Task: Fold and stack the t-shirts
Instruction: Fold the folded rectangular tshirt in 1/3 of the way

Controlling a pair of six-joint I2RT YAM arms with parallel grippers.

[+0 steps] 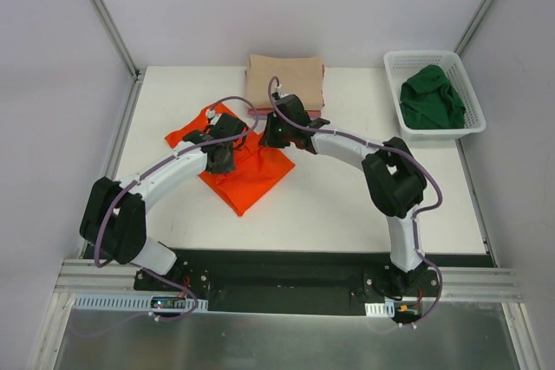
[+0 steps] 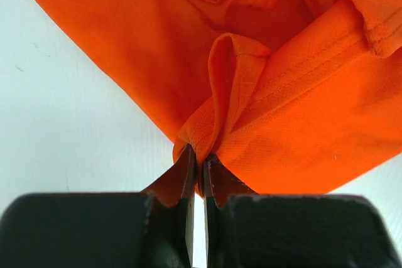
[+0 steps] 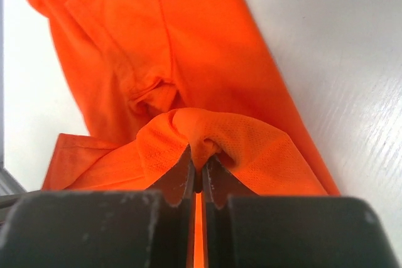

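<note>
my left claw (image 2: 197,155) pinches the orange t-shirt (image 2: 295,130) | my right claw (image 3: 198,158) pinches it too | beige stack (image 1: 285,75) just beyond

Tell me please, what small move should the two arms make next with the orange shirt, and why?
The left gripper and right gripper are each shut on a fold of the orange shirt, which lies crumpled on the table. So probably the best move is to open both together, letting the cloth lie on the table.
</note>
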